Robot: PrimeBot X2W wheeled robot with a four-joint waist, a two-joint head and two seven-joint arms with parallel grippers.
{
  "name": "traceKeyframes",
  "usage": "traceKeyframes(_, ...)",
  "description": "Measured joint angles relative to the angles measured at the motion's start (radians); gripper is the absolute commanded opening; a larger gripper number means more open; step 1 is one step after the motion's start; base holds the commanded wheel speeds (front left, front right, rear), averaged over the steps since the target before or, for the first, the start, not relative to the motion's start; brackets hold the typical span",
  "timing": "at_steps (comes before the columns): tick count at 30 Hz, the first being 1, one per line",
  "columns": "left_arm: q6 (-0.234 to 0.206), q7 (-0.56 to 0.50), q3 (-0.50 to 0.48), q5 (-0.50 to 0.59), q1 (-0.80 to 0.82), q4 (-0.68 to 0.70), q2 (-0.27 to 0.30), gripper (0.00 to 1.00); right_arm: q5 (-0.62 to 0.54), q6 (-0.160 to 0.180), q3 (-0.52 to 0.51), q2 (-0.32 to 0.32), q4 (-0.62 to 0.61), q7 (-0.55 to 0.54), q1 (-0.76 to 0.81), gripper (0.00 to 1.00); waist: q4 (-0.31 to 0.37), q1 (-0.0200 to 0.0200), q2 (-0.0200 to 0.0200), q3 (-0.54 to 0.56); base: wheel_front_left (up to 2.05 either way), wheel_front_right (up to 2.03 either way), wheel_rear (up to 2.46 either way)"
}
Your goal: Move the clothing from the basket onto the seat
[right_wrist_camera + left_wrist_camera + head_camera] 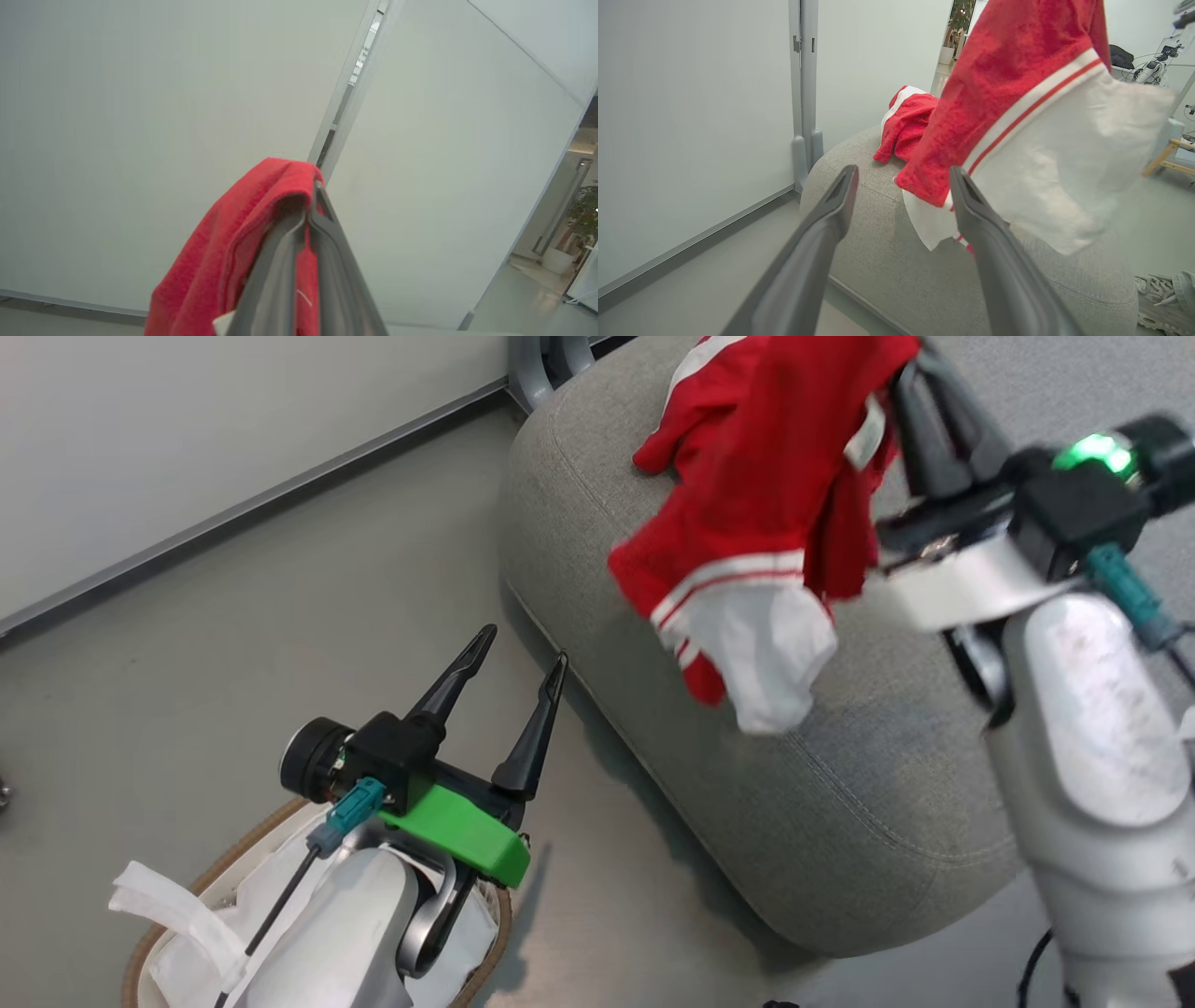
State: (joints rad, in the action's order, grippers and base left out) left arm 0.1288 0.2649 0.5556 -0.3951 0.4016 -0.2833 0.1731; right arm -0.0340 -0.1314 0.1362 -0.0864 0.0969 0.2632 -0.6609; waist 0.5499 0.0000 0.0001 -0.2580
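A red garment of the clothing with a white panel and stripe trim hangs above the grey seat, its lower end close over the cushion. My right gripper is shut on its top; the right wrist view shows the red cloth draped over the closed gripper. In the left wrist view another red garment lies on the seat behind the hanging one. My left gripper stands open and empty above the basket, pointing toward the seat's edge.
A pale wall with a grey baseboard runs along the left, and a grey post stands at the seat's far corner. Bare floor separates basket and seat. A shoe and wooden furniture lie beyond the seat.
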Motion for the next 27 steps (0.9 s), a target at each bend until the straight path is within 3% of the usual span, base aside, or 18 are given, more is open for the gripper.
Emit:
traceKeyframes(10,0.0,0.0,-0.014,0.019,-0.003,0.062,0.061,1.0,-0.135,0.0,-0.073,-0.175,0.243,0.0,-0.46,0.0,-0.009,0.0,0.0,-0.091,0.0,0.0,0.0)
traceKeyframes(18,0.0,0.0,0.048,0.015,0.059,0.101,0.105,1.0,-0.308,0.0,-0.232,-0.278,0.429,-0.011,-0.598,0.0,-0.066,0.0001,0.0,-0.185,0.0,0.0,0.0)
traceKeyframes(22,0.0,0.0,0.07,0.011,0.089,0.117,0.119,1.0,-0.369,0.0,-0.329,-0.27,0.481,-0.017,-0.568,0.0,-0.097,0.0001,0.0,-0.233,0.0,0.0,0.0)
traceKeyframes(27,0.0,0.0,0.111,0.008,0.117,0.126,0.133,1.0,-0.429,0.0,-0.451,-0.213,0.568,-0.025,-0.45,0.0,-0.129,0.0001,0.0,-0.297,0.0,0.0,0.0)
